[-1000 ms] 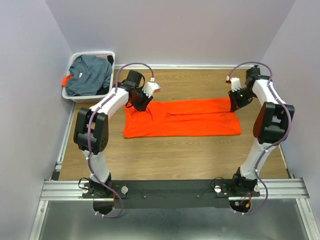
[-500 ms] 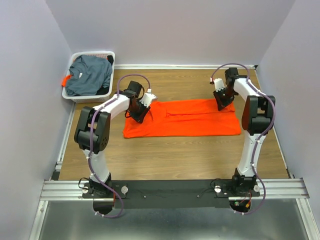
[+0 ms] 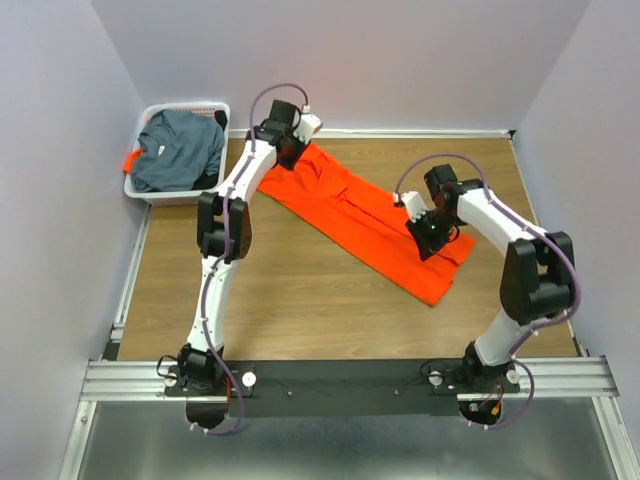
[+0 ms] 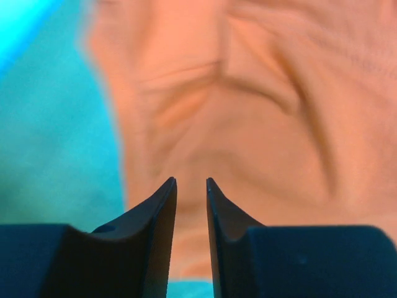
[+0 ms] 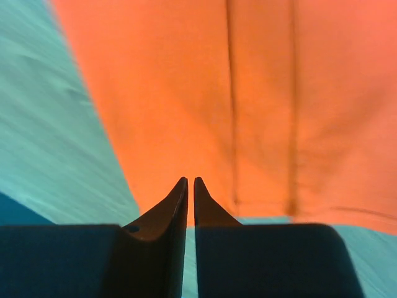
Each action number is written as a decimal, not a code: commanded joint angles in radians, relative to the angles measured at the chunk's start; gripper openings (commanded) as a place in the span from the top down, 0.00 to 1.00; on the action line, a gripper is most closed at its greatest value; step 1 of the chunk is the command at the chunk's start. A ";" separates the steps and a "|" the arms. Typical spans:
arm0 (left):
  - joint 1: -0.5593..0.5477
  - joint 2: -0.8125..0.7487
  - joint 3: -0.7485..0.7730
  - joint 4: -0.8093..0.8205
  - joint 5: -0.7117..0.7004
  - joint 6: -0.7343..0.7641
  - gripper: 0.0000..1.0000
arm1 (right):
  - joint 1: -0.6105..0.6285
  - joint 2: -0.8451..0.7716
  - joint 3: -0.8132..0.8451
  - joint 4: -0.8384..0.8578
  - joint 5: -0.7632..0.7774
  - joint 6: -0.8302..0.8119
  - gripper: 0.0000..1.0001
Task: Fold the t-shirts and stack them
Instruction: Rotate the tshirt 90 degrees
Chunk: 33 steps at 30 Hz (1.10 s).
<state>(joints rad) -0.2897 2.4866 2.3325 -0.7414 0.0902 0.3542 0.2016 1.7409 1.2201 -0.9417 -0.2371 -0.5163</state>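
Orange t-shirt (image 3: 360,215) swung from crosswise to diagonal; L gripper (image 3: 286,158) part open & R gripper (image 3: 428,246) pinched narrow on it, prob. realigning pre-fold.

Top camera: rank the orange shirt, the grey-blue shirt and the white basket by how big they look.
1. orange t-shirt, spread out diagonally.
2. white basket.
3. grey-blue t-shirt, lying inside the basket and only slightly smaller than it.

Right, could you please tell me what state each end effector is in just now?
Left end effector: part open on the orange shirt, at its far end.
Right end effector: closed on the same shirt, at its near end.
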 commanded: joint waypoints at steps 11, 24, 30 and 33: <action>-0.032 -0.388 -0.491 0.143 0.266 -0.170 0.63 | -0.010 0.184 0.211 0.075 0.113 -0.004 0.87; -0.052 -0.322 -0.568 0.166 0.227 -0.215 0.69 | 0.054 0.186 -0.030 0.093 0.072 -0.004 0.90; -0.055 -0.307 -0.570 0.162 0.226 -0.198 0.69 | 0.260 0.072 -0.097 0.052 -0.085 0.064 0.89; -0.063 -0.296 -0.568 0.157 0.227 -0.190 0.69 | 0.291 0.031 -0.048 0.001 -0.224 0.111 0.88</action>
<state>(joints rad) -0.3439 2.1693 1.7641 -0.5846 0.3050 0.1562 0.4625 1.8080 1.1557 -0.8646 -0.2592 -0.4728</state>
